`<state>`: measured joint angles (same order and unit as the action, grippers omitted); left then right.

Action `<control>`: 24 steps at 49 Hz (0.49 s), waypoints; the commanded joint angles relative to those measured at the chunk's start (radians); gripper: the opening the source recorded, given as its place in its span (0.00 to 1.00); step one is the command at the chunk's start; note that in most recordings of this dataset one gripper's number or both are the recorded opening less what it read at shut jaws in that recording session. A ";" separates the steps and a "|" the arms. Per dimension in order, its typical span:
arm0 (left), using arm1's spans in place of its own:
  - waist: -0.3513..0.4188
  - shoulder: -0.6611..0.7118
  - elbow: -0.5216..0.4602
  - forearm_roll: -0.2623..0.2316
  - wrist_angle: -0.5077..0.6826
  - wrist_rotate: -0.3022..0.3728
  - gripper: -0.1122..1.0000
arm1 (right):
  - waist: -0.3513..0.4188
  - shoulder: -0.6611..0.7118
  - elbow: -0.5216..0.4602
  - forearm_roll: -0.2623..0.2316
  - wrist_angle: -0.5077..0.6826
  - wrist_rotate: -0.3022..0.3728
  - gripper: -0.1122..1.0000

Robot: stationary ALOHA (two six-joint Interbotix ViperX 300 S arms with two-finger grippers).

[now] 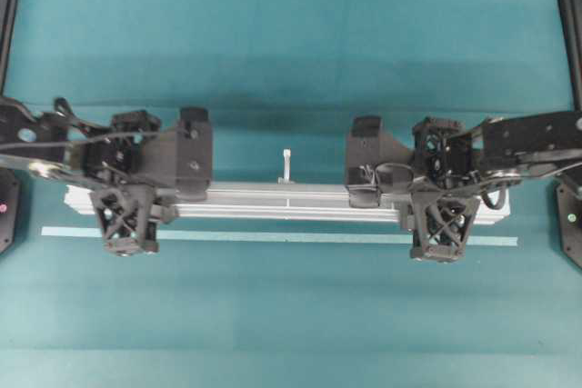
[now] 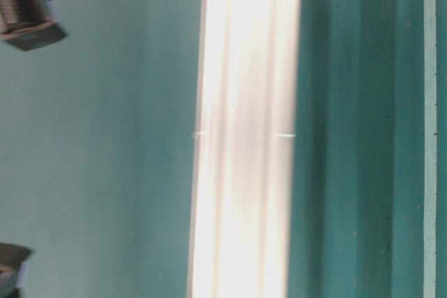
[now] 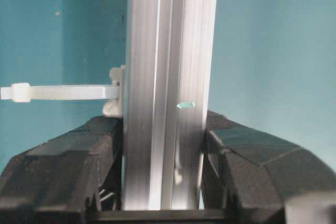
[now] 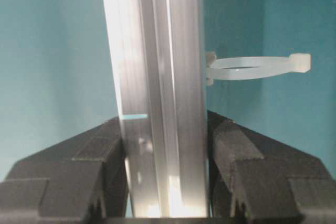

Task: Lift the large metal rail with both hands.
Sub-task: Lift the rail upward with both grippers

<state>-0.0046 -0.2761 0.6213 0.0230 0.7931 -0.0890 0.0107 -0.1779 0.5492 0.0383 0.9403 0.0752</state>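
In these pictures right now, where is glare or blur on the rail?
Table-level view: the rail is washed out and blurred. Right wrist view: bright glare along its left face. Left wrist view: mostly sharp. Overhead view: evenly lit, grooves visible.

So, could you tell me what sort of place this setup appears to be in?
Probably a robotics lab bench: a plain teal table, a left gripper and right gripper each shut on a large metal rail, and a pale tape strip marking the surface.
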 commanded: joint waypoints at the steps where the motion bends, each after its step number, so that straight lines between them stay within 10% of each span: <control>1: 0.002 -0.041 -0.061 0.003 0.034 -0.015 0.42 | -0.003 -0.023 -0.055 0.006 0.028 0.006 0.45; 24: 0.018 -0.109 -0.215 0.003 0.225 -0.017 0.42 | -0.026 -0.048 -0.310 0.015 0.314 0.006 0.45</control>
<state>0.0031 -0.3513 0.4786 0.0215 1.0032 -0.0951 -0.0153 -0.2117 0.3129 0.0476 1.2257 0.0752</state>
